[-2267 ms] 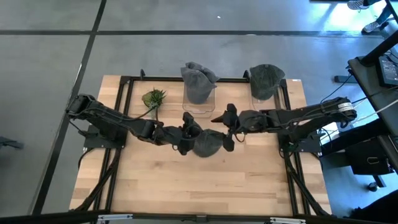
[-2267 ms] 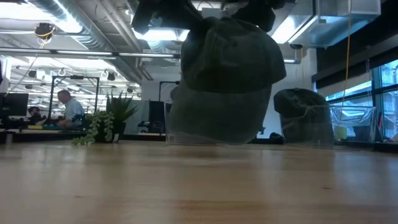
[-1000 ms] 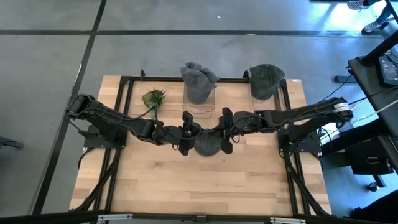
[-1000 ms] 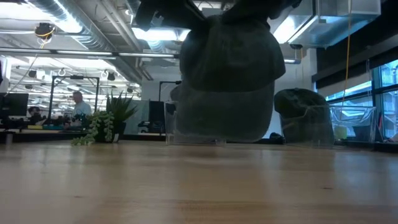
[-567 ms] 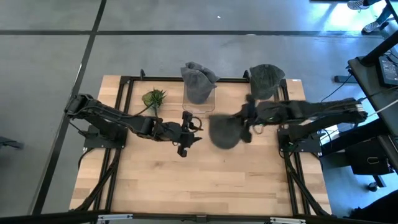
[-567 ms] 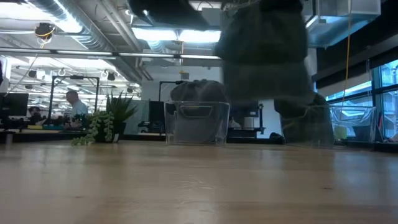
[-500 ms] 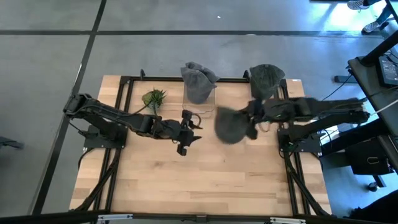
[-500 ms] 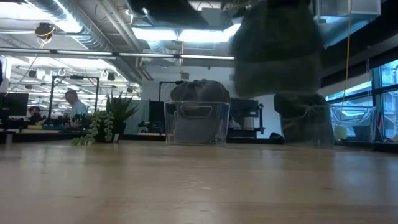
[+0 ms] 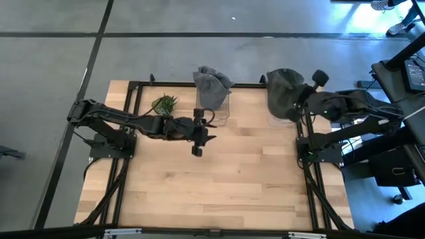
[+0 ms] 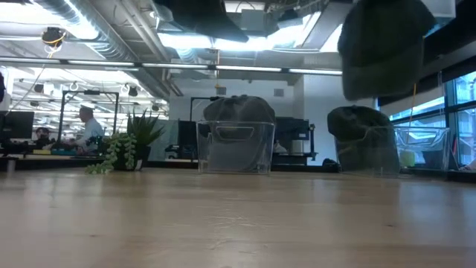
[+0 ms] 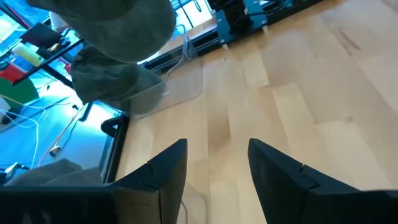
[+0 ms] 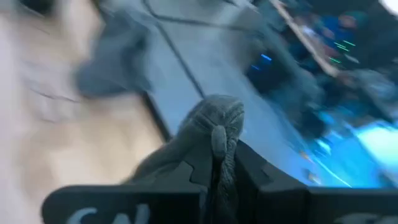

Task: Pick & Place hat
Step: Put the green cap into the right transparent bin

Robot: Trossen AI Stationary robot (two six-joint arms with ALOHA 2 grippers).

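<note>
1. Fabric of the hat [image 12: 211, 134] was pinched between the pressed-together fingers of my right gripper [image 9: 307, 89], and the hat hung in the air below them.
2. Seen from table height, the hat hung clear of the table [image 10: 238, 223], just above the right bin [image 10: 364, 158], which already held another cap.
3. From overhead, my right gripper sat at the right bin's outer side, with the carried hat directly over that bin.
4. My left gripper [image 9: 198, 137] held nothing, its fingers [image 11: 163, 171] spread apart; it waited over bare wood, well away from the right bin and just in front of the middle bin [image 10: 236, 147].
5. I judged this to be the placing step: the carry looked nearly done.
6. The next move would call for lowering the hat into the right bin, then parting my right fingers so it dropped onto the cap inside.
</note>
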